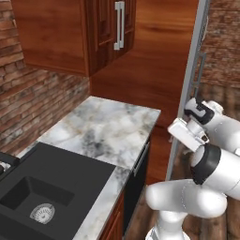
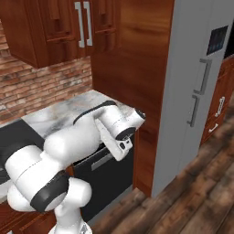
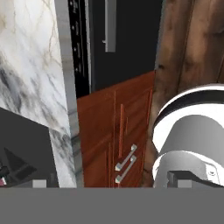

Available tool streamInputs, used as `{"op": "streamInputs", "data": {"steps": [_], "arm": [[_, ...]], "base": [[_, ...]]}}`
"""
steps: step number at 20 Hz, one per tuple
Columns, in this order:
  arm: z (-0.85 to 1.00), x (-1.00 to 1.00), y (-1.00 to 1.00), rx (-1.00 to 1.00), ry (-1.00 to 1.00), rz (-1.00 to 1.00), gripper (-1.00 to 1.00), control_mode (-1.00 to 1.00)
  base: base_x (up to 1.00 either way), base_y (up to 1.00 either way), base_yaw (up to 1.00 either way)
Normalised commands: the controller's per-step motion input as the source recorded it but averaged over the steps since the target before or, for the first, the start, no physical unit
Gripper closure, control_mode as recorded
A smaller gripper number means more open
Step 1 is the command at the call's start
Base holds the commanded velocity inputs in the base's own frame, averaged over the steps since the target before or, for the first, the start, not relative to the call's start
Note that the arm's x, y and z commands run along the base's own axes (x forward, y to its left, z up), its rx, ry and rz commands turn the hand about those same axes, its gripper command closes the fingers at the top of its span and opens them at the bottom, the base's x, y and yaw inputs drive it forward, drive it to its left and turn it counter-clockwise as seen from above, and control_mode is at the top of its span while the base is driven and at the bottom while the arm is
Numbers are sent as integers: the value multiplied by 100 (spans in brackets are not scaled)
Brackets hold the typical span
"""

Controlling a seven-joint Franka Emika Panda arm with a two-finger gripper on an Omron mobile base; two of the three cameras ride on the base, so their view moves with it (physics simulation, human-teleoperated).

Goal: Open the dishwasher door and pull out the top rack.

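The dishwasher door [image 3: 127, 43] is a flat black panel under the marble counter, standing shut, with its grey bar handle [image 3: 110, 26] and vented top strip [image 3: 78, 43] in the hand view. The same door [image 2: 107, 180] shows low behind my arm, and edge-on [image 1: 138, 180] from the left. The top rack is hidden behind the door. My gripper [image 2: 121, 148] hangs in the air at counter height, out in front of the door and clear of the handle. Its fingertips [image 3: 39, 183] sit wide apart, open and empty.
A marble counter [image 1: 108, 129] tops the dishwasher, with a black sink [image 1: 42, 187] to its left. Reddish-brown cabinet doors [image 3: 116, 131] stand beside the dishwasher and upper cabinets [image 2: 68, 27] hang above. A tall grey fridge [image 2: 196, 91] stands to the right, over wooden floor [image 2: 183, 201].
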Motion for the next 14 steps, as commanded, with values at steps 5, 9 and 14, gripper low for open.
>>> {"op": "streamInputs", "data": {"steps": [5, 9, 14], "arm": [[-96, 28, 1, 17, 16, -7, -100, -100], [-76, 14, 18, 18, 1, 0, -100, -100], [-45, 15, 12, 20, -6, 0, -100, -100]], "base": [[0, 0, 0], [0, 0, 0], [0, 0, 0]]}}
